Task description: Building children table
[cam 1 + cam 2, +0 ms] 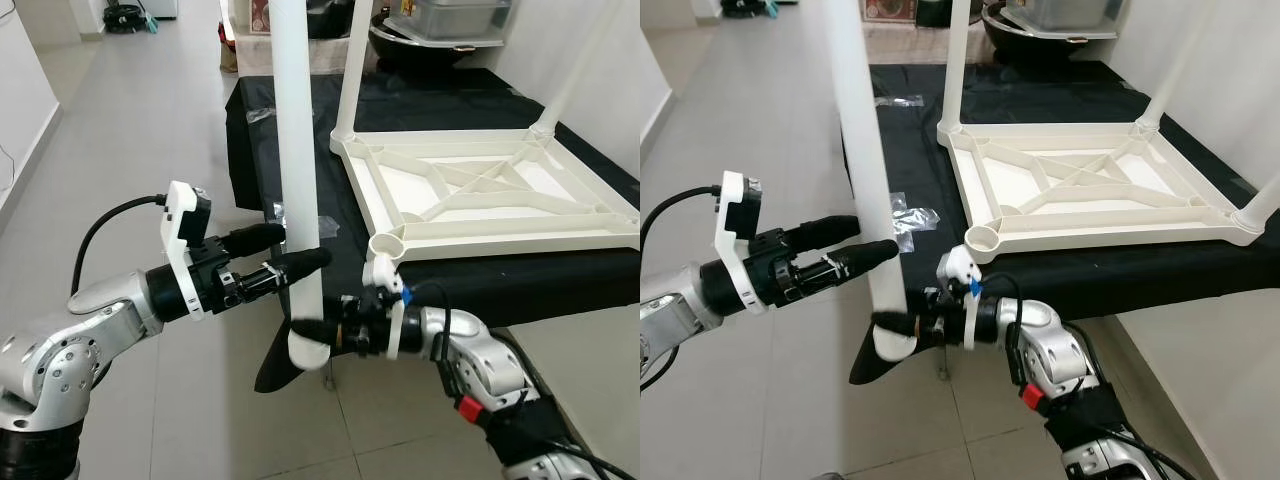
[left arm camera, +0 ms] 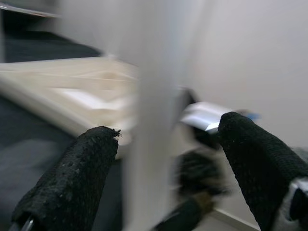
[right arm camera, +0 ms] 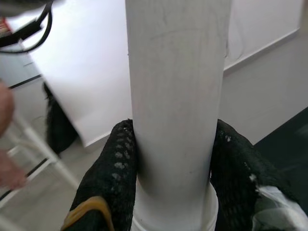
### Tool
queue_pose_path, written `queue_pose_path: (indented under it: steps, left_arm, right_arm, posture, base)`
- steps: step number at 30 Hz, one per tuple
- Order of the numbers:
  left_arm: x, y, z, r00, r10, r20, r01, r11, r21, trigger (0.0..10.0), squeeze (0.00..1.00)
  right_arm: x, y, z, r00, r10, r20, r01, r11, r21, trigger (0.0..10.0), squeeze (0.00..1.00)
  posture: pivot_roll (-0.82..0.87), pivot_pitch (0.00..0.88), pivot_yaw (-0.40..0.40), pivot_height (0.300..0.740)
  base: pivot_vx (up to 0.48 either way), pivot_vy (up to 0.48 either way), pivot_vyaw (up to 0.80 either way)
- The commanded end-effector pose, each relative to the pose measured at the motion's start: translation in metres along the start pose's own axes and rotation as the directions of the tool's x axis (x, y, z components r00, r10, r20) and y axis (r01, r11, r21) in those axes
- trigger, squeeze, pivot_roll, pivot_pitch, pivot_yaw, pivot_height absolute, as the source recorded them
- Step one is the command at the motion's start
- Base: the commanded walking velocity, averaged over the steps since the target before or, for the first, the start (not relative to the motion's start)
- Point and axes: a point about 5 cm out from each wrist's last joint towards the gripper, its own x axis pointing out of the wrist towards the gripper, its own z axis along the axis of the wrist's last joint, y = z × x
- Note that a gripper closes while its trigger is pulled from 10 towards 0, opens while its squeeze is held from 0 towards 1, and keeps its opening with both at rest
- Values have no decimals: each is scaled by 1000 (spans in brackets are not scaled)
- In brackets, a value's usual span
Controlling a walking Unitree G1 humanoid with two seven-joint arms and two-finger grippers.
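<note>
while right end effector (image 1: 312,330) clamps table leg (image 1: 298,150), socket (image 1: 386,243) gapes.

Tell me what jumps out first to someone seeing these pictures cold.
A tall white table leg stands upright in front of the robot, clamped near its lower end by the right gripper, while the left gripper straddles it higher up with fingers apart. Just to the right, an upside-down white tabletop lies on a black-covered table, its near corner socket empty.
</note>
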Motion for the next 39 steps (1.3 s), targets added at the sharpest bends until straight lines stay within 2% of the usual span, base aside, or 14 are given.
queue_pose_path:
  steps: [1,5,11,12,14,15,17,18,24,31,36,38,39]
  left_arm:
    - [-12,20,2,989,150,9,-151,988,35,10000,0]
    - [-14,25,5,982,185,35,-186,982,33,10000,0]
    - [-10,19,8,990,131,48,-132,991,20,10000,0]
    - [-9,17,8,993,112,47,-113,993,17,10000,0]
    - [-6,2,6,1000,-7,19,7,1000,-7,10000,0]
    - [-6,2,6,1000,-7,19,7,1000,-7,10000,0]
    - [-7,-12,3,993,-117,-20,117,993,-23,10000,0]
    - [-7,-14,3,990,-134,-33,133,991,-21,10000,0]
    - [-7,-11,5,995,-98,-12,98,995,3,10000,0]
    - [-3,5,10,999,10,38,-11,1000,27,10000,0]
    - [-2,5,11,999,3,41,-4,1000,25,10000,0]
    - [-1,3,11,999,-16,40,15,1000,19,10000,0]
    - [0,-2,10,998,-61,30,60,998,8,10000,0]
  right_arm:
    - [-5,-3,8,999,3,36,-3,1000,-14,0,0]
    - [-5,4,6,998,62,14,-62,998,-26,0,0]
    - [-4,11,1,994,111,0,-111,994,-22,0,0]
    - [-4,12,1,993,115,-2,-115,993,-22,0,0]
    - [-3,9,-1,996,87,-11,-87,996,-34,0,0]
    - [-3,9,-1,996,87,-11,-87,996,-34,0,0]
    - [-2,4,0,998,58,3,-57,998,-36,0,0]
    - [-2,2,2,999,52,11,-52,998,-34,0,0]
    - [-2,3,5,997,70,20,-70,997,-32,0,0]
    - [0,14,3,990,142,12,-141,990,-29,0,0]
    - [0,17,2,987,159,10,-158,987,-28,0,0]
    - [0,18,1,987,163,10,-163,986,-26,0,0]
    - [1,19,0,986,168,8,-168,985,-26,0,0]
  posture:
    - [116,72,-62,740]
    - [112,65,-65,740]
    - [111,62,-64,740]
    - [111,62,-64,740]
    - [111,59,-62,740]
    - [111,59,-62,740]
    - [112,59,-63,740]
    - [113,59,-64,740]
    - [115,58,-67,740]
    - [111,63,-65,740]
    - [110,65,-63,740]
    - [109,64,-65,740]
    - [109,65,-66,740]
  base:
    - [0,0,0]
    - [0,0,0]
    - [0,0,0]
    - [0,0,0]
    - [0,0,0]
    - [0,0,0]
    - [0,0,0]
    - [0,0,0]
    - [0,0,0]
    - [0,0,0]
    - [0,0,0]
    - [0,0,0]
    - [0,0,0]
